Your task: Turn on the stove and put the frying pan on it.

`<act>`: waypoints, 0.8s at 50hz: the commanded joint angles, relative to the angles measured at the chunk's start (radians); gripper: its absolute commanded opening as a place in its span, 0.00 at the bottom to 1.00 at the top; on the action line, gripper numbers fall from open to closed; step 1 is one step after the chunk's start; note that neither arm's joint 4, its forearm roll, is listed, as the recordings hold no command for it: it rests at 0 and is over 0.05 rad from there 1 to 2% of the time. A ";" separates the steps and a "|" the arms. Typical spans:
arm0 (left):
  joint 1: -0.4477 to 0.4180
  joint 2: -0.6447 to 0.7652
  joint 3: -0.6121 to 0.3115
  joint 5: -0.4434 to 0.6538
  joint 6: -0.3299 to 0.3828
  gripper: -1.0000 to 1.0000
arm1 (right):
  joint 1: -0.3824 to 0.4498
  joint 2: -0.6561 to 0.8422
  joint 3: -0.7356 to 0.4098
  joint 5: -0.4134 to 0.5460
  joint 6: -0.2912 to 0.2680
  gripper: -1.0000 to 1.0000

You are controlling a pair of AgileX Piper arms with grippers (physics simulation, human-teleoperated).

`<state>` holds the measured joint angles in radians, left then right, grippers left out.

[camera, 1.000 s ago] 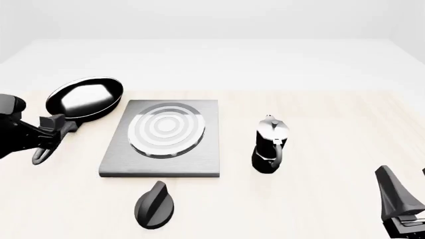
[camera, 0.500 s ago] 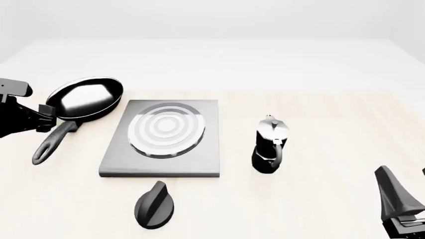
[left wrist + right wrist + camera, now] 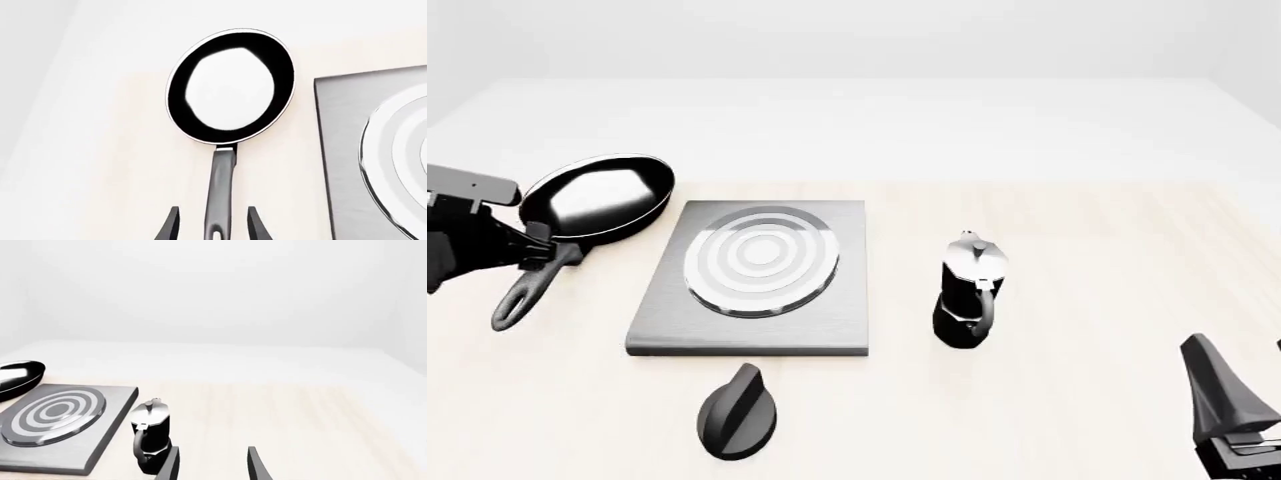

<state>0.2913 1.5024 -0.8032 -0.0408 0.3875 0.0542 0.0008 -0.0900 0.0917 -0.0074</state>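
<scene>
Left gripper (image 3: 213, 225) open, fingers either side of the frying pan (image 3: 598, 197) handle, not clamped; pan on the table (image 3: 1068, 250) just left of stove (image 3: 754, 278). Right gripper (image 3: 212, 462) open, idle near moka pot (image 3: 970, 290)

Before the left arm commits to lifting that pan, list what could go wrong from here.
1. The left gripper straddles only the far end of the frying pan handle, fingers open; a grip that far out could let the pan tilt or slip.
2. The pan lies close beside the stove, so a low carry might catch the slab's edge.
3. The knob is untouched and the right gripper hangs far from it, near the moka pot, which it could knock.
</scene>
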 commanded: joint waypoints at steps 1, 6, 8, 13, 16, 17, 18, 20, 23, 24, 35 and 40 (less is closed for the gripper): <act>0.007 0.140 -0.030 -0.075 0.015 1.00 | -0.002 0.001 0.002 0.004 -0.009 1.00; 0.012 0.187 -0.044 -0.099 0.016 1.00 | -0.001 0.002 0.002 0.006 -0.013 1.00; 0.013 0.202 -0.048 -0.106 0.016 1.00 | 0.000 0.003 0.007 0.002 -0.014 1.00; 0.022 0.252 -0.066 -0.129 0.017 1.00 | 0.004 0.007 0.005 0.003 -0.018 1.00; 0.025 0.272 -0.071 -0.139 0.016 1.00 | 0.005 0.003 0.006 0.007 -0.021 1.00; 0.027 0.279 -0.072 -0.143 0.016 1.00 | 0.005 0.003 0.005 0.008 -0.021 1.00; 0.028 0.288 -0.073 -0.149 0.018 1.00 | 0.006 0.004 0.006 0.006 -0.022 1.00; 0.031 0.307 -0.075 -0.160 0.017 1.00 | 0.006 0.006 0.009 0.002 -0.023 1.00; 0.031 0.333 -0.071 -0.178 0.022 1.00 | 0.008 0.009 0.012 -0.003 -0.025 1.00; 0.030 0.338 -0.071 -0.183 0.019 1.00 | 0.007 0.018 0.015 -0.013 -0.025 1.00; 0.029 0.382 -0.056 -0.223 0.024 1.00 | 0.011 0.029 0.020 -0.024 -0.029 1.00; 0.026 0.403 -0.048 -0.241 0.026 1.00 | 0.012 0.031 0.019 -0.025 -0.029 1.00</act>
<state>0.3183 1.8592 -0.8610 -0.2450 0.4096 0.0641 0.0244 -0.0737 0.0741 -0.0344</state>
